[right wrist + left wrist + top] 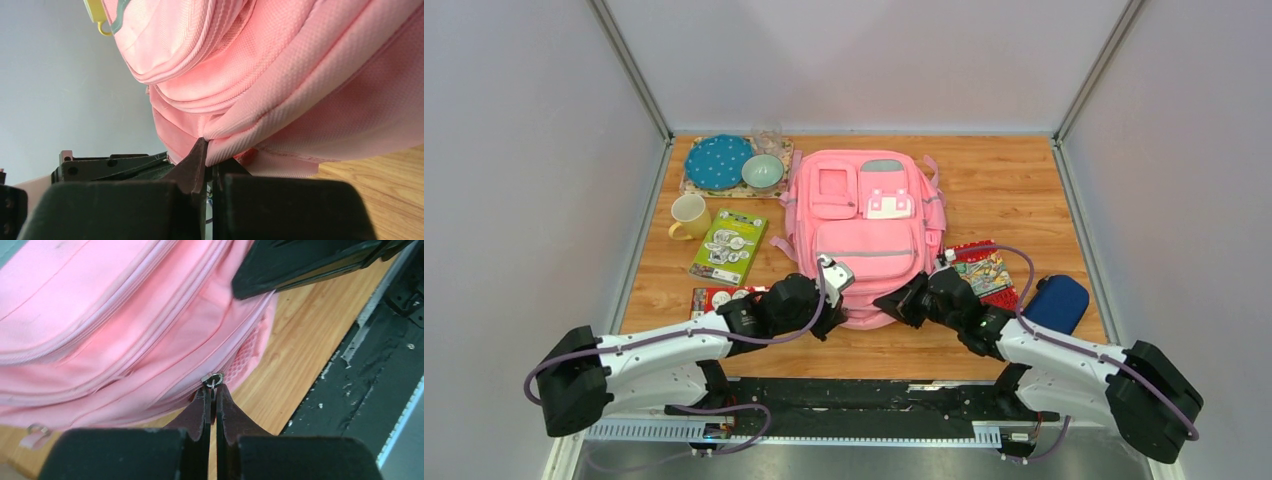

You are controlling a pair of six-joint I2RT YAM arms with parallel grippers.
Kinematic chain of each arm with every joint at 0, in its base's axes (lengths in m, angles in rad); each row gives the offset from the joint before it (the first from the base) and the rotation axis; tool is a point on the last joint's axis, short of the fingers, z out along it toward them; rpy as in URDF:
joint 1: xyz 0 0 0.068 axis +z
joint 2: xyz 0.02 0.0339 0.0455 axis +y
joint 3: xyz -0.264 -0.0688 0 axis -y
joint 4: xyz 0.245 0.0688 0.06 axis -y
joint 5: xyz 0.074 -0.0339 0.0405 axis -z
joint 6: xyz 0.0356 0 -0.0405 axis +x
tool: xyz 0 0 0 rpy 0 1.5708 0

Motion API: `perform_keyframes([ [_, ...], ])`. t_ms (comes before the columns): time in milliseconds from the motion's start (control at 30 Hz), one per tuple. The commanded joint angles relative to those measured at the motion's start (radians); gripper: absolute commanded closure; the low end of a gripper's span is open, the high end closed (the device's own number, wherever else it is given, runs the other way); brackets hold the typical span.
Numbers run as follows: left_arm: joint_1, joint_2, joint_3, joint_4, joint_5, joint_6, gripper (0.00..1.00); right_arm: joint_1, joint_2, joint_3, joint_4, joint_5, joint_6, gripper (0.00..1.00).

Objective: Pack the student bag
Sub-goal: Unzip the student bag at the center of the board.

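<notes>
Pinches zip pull at left claw tips; clamps bag cloth in right claw. Risks losing the tiny pull under a skewed tug.

no legible text, no readable labels

worktop: wood | far left: blue dotted plate touching pale green bowl, both on patterned mat | yellow mug just beside green book | red booklet nearer, partly hidden | right: red book, perhaps a comic, near dark blue case
</notes>
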Motion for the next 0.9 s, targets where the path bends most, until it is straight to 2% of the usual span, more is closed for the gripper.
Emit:
perform_keyframes([
  [0, 0.020, -0.082, -0.025, -0.164, -0.197, 0.061, 1.00, -0.031, -0.062, 0.019, -0.087, 0.167, -0.071, 1.00],
  [267, 0.161, -0.108, -0.065, -0.275, -0.352, 0.012, 1.00, -0.036, -0.066, 0.030, -0.089, 0.157, -0.096, 1.00],
  [400, 0.170, -0.108, -0.071, -0.281, -0.323, 0.030, 1.00, -0.037, -0.075, 0.027, -0.092, 0.164, -0.099, 1.00],
  [600, 0.170, -0.167, -0.097, -0.248, -0.041, 0.104, 1.00, -0.056, -0.099, 0.037, -0.115, 0.189, -0.122, 1.00],
  [667, 0.170, -0.184, -0.083, -0.255, 0.091, 0.115, 1.00, -0.085, -0.100, 0.045, -0.115, 0.171, -0.139, 1.00],
  [800, 0.170, -0.195, -0.051, -0.286, 0.166, 0.119, 1.00, -0.135, -0.106, 0.059, -0.115, 0.138, -0.175, 1.00],
  [867, 0.170, -0.137, -0.012, -0.338, 0.206, 0.119, 1.00, -0.161, -0.103, 0.074, -0.154, 0.117, -0.214, 1.00],
])
